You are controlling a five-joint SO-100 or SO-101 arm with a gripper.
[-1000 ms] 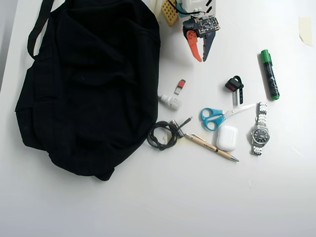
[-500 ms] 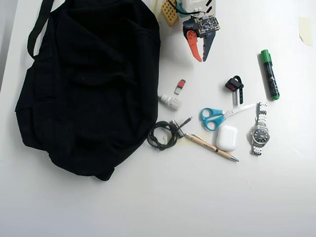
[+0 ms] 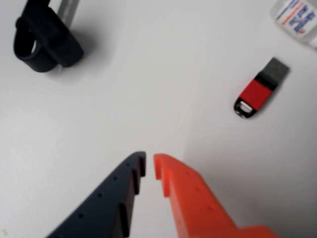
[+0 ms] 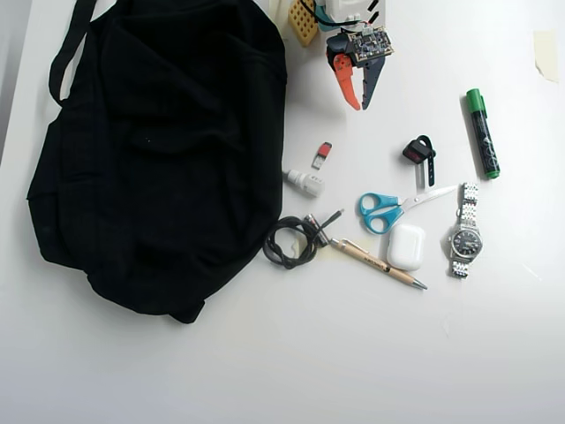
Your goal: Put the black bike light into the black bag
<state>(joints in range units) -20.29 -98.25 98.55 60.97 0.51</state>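
End effector [image 3: 148,166] poised, bike light untouched.
Wrist view: the dark and orange fingers sit pressed nearly together over bare table [image 3: 148,89], holding nothing; the black bike light [image 3: 44,37] lies up-left, a red USB stick [image 3: 260,89] off right. Overhead view: the light [image 4: 419,152] rests between end effector [image 4: 360,104] and scissors [image 4: 388,210], well apart from the black bag [image 4: 159,150], likely the next reach.

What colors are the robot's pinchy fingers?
The end effector has two pointed fingers: one bright orange, one dark navy with small round holes and ridged inner edges. Above them, the overhead view shows a small circuit board, a black cable and white arm parts.
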